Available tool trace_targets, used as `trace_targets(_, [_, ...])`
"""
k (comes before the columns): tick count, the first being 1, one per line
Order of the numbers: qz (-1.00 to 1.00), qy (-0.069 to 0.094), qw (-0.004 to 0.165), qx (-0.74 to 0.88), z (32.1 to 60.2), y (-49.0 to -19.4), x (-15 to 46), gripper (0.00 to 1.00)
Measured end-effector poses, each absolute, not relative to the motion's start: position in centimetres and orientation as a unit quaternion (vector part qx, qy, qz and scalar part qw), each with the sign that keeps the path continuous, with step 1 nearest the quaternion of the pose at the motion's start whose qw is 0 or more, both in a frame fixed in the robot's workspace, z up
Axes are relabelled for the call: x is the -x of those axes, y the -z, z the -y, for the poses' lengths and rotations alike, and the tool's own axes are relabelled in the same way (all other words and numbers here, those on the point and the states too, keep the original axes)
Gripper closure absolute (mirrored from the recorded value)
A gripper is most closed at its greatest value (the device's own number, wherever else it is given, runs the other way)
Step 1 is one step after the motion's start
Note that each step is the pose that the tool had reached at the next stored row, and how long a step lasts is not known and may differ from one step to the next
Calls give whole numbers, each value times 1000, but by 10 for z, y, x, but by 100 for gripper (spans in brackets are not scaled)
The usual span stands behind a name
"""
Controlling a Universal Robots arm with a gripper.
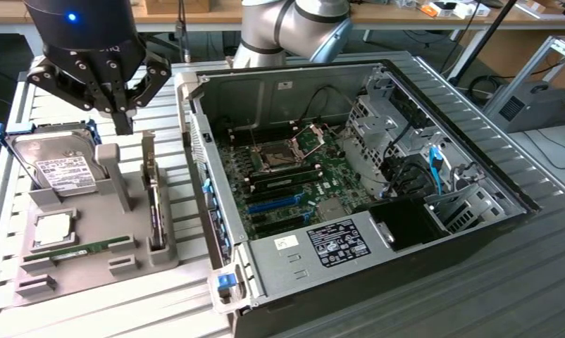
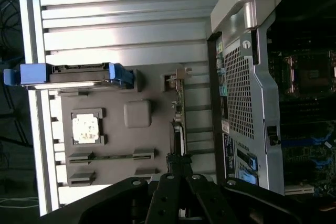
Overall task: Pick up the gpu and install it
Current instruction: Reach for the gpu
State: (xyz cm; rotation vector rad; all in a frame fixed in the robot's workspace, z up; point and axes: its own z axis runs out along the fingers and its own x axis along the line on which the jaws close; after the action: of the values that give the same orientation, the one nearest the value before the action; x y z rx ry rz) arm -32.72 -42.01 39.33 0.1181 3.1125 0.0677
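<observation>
While the gripper (image 1: 122, 120) is hanging above the grey holder (image 1: 104, 239), its fingers are sitting pressed fully together with nothing between them. The gpu (image 1: 152, 190) is standing on its long edge in a slot along the holder's side nearest the computer case (image 1: 377, 282). It is untouched and not yet picked up. The gripper tips are pointing down at a spot near the card's far end, slightly toward the exterior view's left of it and clear of the card. In the wrist view the gpu is showing edge-on as a thin strip, lining up with the closed fingertips.

On the same holder, a hard drive (image 1: 52, 169) in a blue frame is leaning at the far end. A processor chip (image 1: 55, 229) is lying flat in its pocket, and a RAM stick (image 1: 80, 248) is sitting in a narrow slot just beside it. The case is lying open on the slatted metal table (image 1: 184, 296), just beside the holder, with its green motherboard (image 1: 292, 176) facing up and blue expansion slots showing.
</observation>
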Motion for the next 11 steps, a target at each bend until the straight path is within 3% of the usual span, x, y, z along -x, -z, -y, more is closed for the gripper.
trace_targets(11, [-999, -22, 13, -38, 430, -393, 327, 89])
